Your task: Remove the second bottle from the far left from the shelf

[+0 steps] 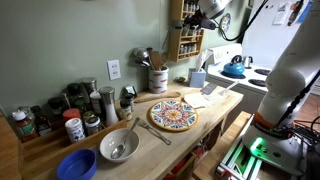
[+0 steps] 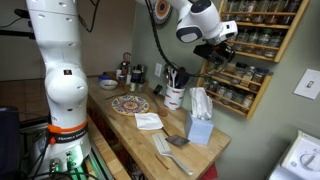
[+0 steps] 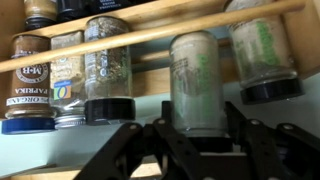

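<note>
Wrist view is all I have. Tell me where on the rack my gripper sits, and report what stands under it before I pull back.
Observer: The gripper is at the upper tiers of the spice rack, near its end; more tiers lie lower.
Operator: Now tell me what is underneath.
Observer: On the counter below the rack stands a tissue box, with a white utensil crock beside it.
Operator: Report anything farther out along my retreat.
Observer: In an exterior view, a patterned plate lies flat on the counter, farther from the wall. It sits low, so it is probably no obstacle.
</note>
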Tool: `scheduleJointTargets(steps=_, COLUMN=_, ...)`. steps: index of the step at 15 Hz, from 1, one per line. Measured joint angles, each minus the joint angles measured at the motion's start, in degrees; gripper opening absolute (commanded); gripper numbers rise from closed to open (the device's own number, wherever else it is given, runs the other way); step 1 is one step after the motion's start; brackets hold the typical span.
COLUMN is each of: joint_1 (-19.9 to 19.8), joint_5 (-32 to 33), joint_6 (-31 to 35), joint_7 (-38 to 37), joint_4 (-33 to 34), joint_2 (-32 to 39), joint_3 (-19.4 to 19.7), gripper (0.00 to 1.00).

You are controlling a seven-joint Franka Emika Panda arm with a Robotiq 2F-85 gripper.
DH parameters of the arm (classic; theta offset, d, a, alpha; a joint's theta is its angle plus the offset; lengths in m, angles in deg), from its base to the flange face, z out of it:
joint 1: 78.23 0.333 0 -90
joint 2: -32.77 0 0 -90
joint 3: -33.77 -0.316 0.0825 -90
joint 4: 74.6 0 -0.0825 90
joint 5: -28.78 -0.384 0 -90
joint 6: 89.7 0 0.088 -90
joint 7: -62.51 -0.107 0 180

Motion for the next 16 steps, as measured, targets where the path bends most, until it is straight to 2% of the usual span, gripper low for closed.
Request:
scheduleJointTargets(steps=5, joint_1=0.03, joint_5=-6.13, joint_6=-0.89, joint_7=5.64, joint_4=0.03, joint_2=-0.36, joint_3=0.21, gripper=0.28)
scheduleJointTargets(steps=16, joint_1=-0.06, joint_5=-6.94, joint_6=-2.28, joint_7=6.20, joint_4=-1.30, joint_2=-2.11, joint_3=1.16, gripper=0.28)
